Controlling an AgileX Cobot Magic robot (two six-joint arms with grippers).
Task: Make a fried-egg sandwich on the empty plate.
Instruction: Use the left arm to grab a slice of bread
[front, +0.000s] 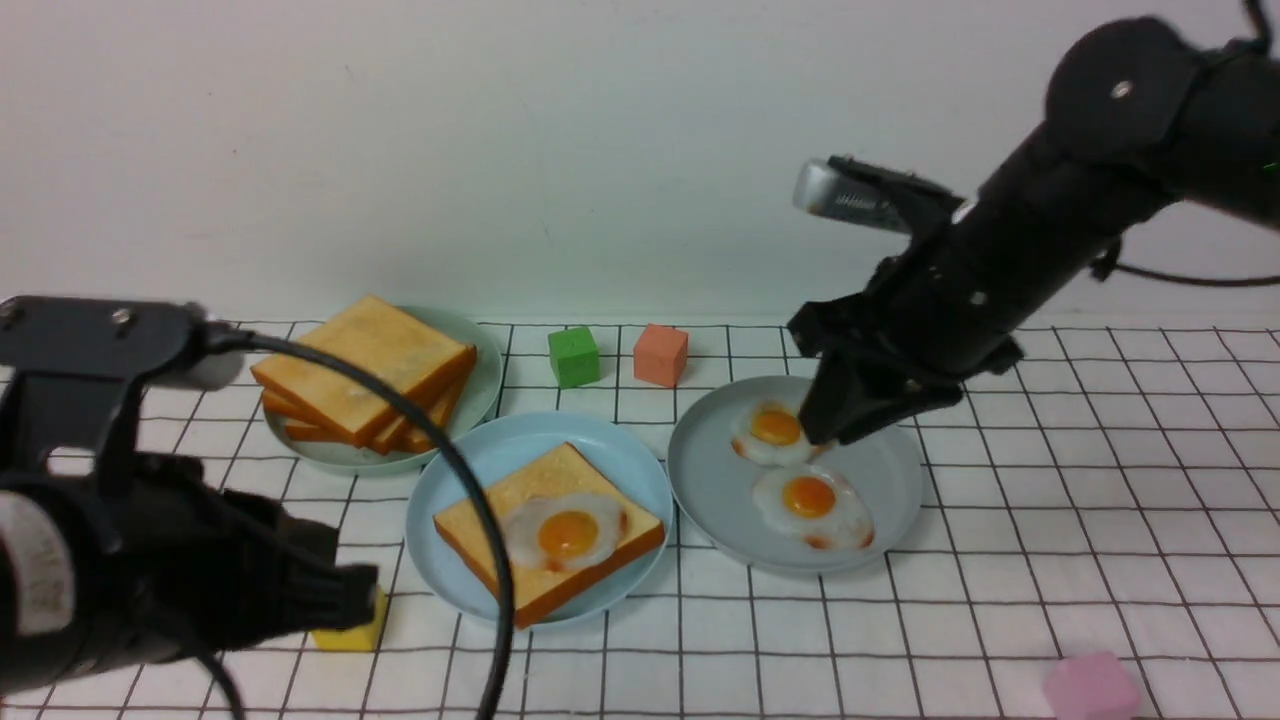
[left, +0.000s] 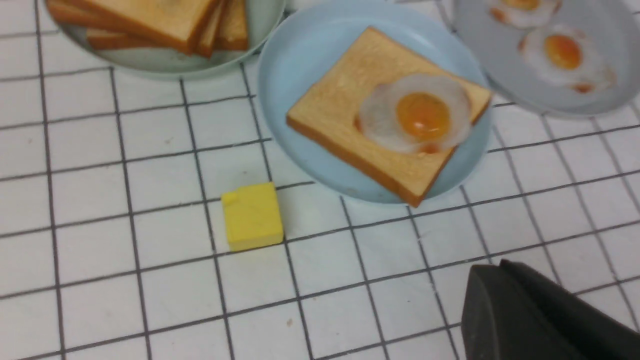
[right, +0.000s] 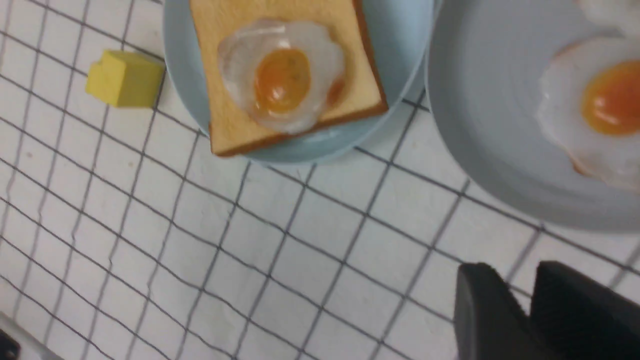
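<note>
We see the right arm reaching in from the upper right and sloping steeply down toward the table, so that the right gripper (front: 835, 425) hangs over the far side of the grey plate (front: 720, 490), just beside the rear fried egg (front: 770, 432), with a second egg (front: 812, 505) lying nearer to us. In the right wrist view its two black fingers (right: 492, 310) stand only a narrow slit apart, with nothing between them. The left arm sits low at the near left, its forearm roughly level and pointing right. The left gripper (front: 350, 600) is closed on nothing and is poised above the checked cloth (front: 1100, 500), close to a yellow block (front: 355, 630). Between the two arms lies the sky-blue plate (front: 455, 480), carrying one toast slice (front: 560, 475) with a fried egg (front: 567, 533) on top and no upper slice. Behind it, to the left, a pale green plate (front: 485, 360) holds a stack of toast (front: 365, 365). A green cube (front: 573, 356) and an orange cube (front: 660, 354) stand at the back, and a pink block (front: 1090, 685) lies at the near right.
</note>
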